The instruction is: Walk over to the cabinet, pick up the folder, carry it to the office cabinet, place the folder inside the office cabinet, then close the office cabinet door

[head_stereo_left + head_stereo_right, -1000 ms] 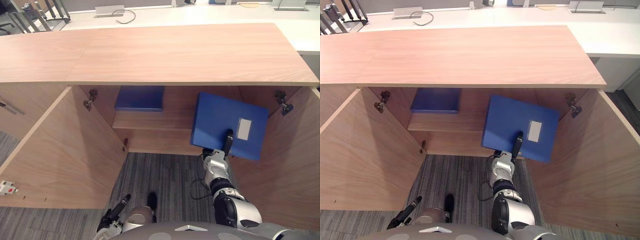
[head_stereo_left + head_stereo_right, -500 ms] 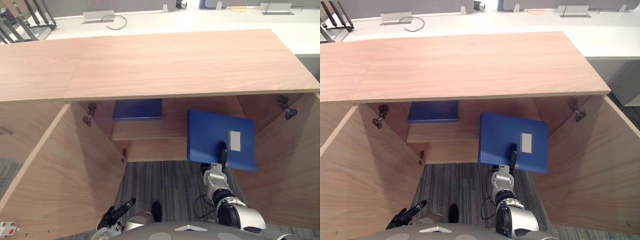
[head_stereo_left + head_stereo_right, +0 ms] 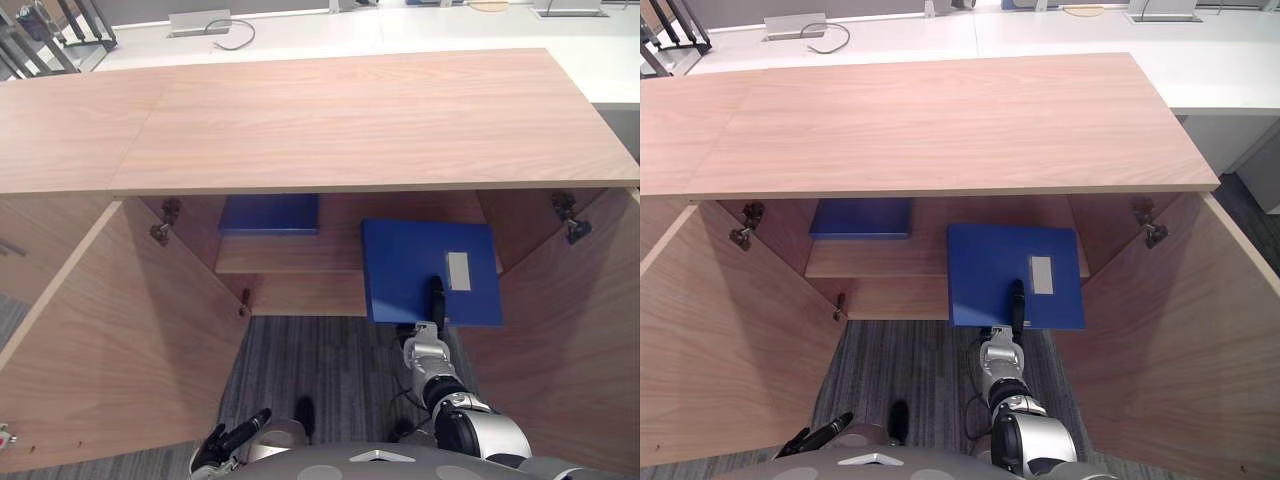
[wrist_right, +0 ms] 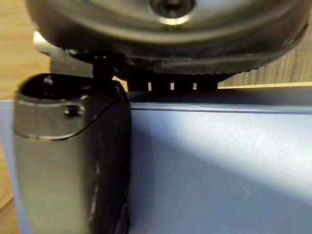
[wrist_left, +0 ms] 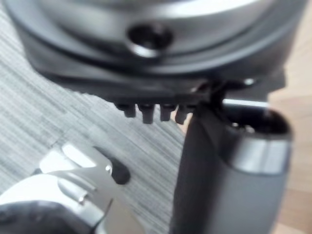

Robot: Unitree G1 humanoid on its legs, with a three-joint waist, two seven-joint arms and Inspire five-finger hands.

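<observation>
Inside the open cabinet (image 3: 330, 120), a rear folder (image 3: 270, 213) lies on the shelf (image 3: 290, 255). Right hand (image 3: 437, 297) grasps the folder (image 3: 405, 265) at the opening; left hand (image 3: 232, 441) hangs relaxed.

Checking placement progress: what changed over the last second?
The right hand, still gripping the folder, turned it from tilted to square and shifted it left toward the shelf. The other folder, the open doors and the low left hand stayed put.

Bright, even overhead light; cabinet top (image 3: 350, 110) evenly lit; interior beneath it shaded; white desk (image 3: 1080, 30) glares; folder (image 4: 219, 161) part lit, part shadowed in right wrist view.
</observation>
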